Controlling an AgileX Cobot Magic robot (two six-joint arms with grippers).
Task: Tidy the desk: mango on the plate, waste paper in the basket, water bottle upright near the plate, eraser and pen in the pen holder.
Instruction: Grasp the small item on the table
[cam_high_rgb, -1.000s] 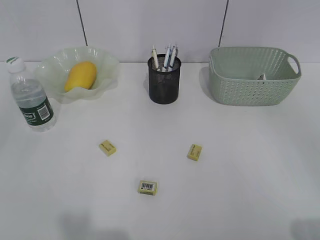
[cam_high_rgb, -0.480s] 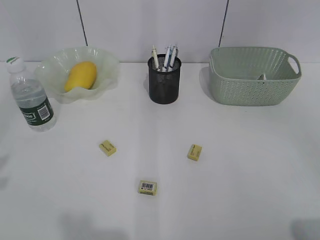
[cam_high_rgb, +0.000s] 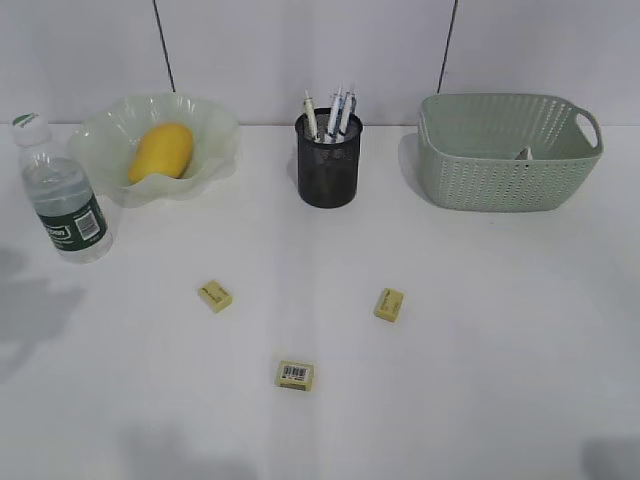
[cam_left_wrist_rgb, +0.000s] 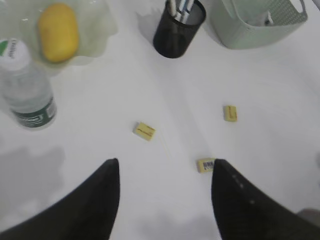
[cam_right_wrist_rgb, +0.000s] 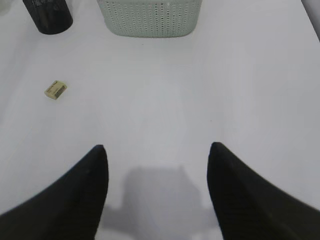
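Observation:
The mango (cam_high_rgb: 161, 151) lies on the ruffled green plate (cam_high_rgb: 215, 125). The water bottle (cam_high_rgb: 63, 192) stands upright left of the plate. The black pen holder (cam_high_rgb: 328, 160) holds several pens (cam_high_rgb: 333, 113). A corner of the waste paper (cam_high_rgb: 523, 153) shows inside the basket (cam_high_rgb: 505, 152). Three yellow erasers lie loose on the desk (cam_high_rgb: 480, 330): left (cam_high_rgb: 215, 295), right (cam_high_rgb: 389, 304), front (cam_high_rgb: 295, 375). My left gripper (cam_left_wrist_rgb: 165, 167) is open and empty, high above the desk, with the front eraser (cam_left_wrist_rgb: 205, 164) by its right finger. My right gripper (cam_right_wrist_rgb: 156, 152) is open and empty over bare desk. Neither gripper shows in the exterior view.
A grey shadow lies on the desk at the left edge (cam_high_rgb: 30, 310) of the exterior view. In the right wrist view the basket (cam_right_wrist_rgb: 150, 17) and the pen holder (cam_right_wrist_rgb: 49, 17) stand far ahead, with one eraser (cam_right_wrist_rgb: 55, 89) to the left.
A shadow has spread onto the desk at the left edge below the bottle. The objects have not moved.

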